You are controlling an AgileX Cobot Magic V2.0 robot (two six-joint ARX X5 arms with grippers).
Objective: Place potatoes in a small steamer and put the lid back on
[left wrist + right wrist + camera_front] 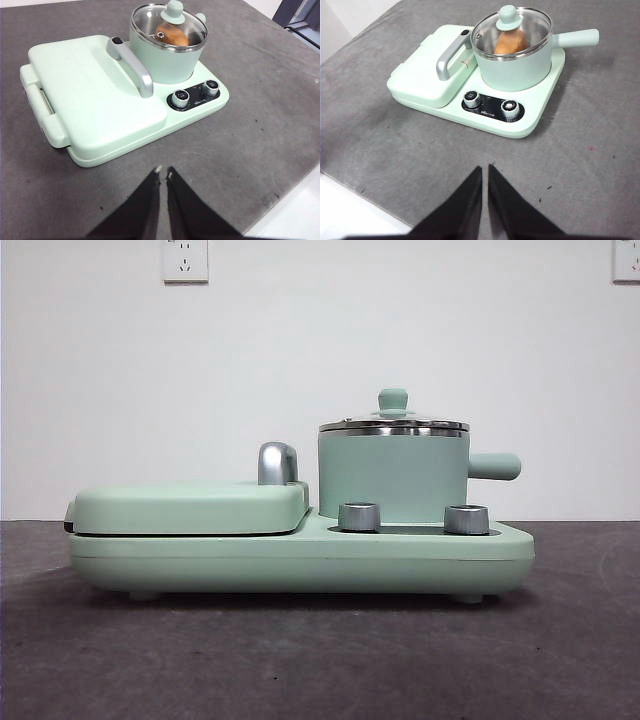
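The small steamer (393, 476) stands on the right part of the mint-green cooker base (300, 558); it also shows in the left wrist view (167, 62) and the right wrist view (517, 67). The glass lid (393, 423) sits on its rim, knob up (175, 11) (508, 16). The tan-brown potato (172, 34) (510, 41) lies inside, seen through the glass. My left gripper (163, 171) is shut and empty, above bare table well away from the cooker. My right gripper (485, 167) is shut and empty, likewise pulled back. Neither arm shows in the front view.
The flat griddle cover (190, 507) with a steel handle (277, 462) fills the cooker's left part. Two steel knobs (359, 516) (466, 519) face front. The steamer's side handle (495, 466) sticks out to the right. Grey tabletop (300, 660) surrounds the cooker; its edge shows in both wrist views.
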